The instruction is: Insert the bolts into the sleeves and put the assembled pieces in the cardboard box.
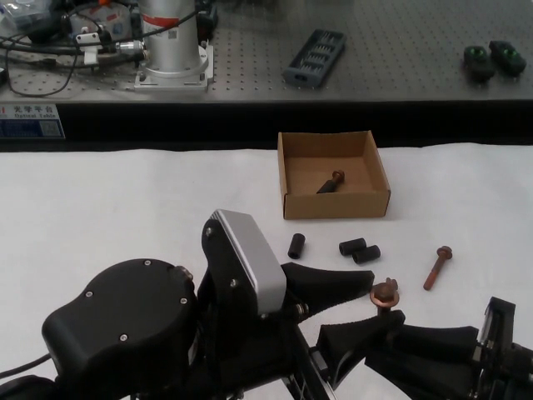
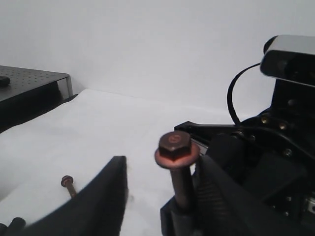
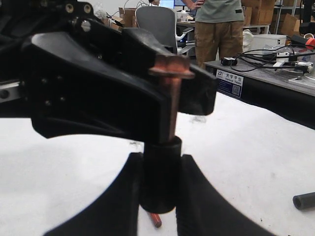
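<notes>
Right gripper (image 3: pixel 161 164) jaws pinch a smooth black cylindrical sleeve (image 3: pixel 160 179), long axis upright. A copper-toned flanged hex bolt (image 3: pixel 171 93) stands in it, head up. Left gripper (image 2: pixel 158 184) jaws are spread, flanking the shank. The assembly is held above the white bench cover (image 1: pixel 125 192), well short of the cardboard box (image 1: pixel 333 204).
</notes>
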### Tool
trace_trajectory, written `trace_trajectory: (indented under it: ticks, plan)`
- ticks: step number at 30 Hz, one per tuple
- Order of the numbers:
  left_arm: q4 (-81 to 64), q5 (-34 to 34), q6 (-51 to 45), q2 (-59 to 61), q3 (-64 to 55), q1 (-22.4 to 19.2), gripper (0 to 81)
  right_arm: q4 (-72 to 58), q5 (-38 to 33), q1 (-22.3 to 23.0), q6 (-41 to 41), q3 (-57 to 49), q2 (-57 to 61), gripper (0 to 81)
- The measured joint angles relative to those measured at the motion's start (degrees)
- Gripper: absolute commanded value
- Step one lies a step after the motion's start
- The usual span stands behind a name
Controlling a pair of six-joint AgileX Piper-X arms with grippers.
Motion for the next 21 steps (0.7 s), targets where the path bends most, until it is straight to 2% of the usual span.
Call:
trace_trajectory:
  ticks: [13,15,18,21]
  plan:
    - [0.0,-0.1,0.0,0.0,0.0,0.0,33.8,0.0,0.0,0.0,0.0,0.0,0.0,5.3]
    - [-0.2,-0.3,0.0,0.0,0.0,0.0,38.9,0.0,0.0,0.0,0.0,0.0,0.0,5.3]
    - [-1.1,-0.7,-0.7,0.0,0.0,0.0,52.4,-0.3,-0.1,0.0,0.0,0.0,0.0,5.3]
    - [-1.6,-1.3,-1.3,0.0,0.0,0.3,53.7,-0.9,-0.5,0.0,0.0,0.0,0.0,5.3]
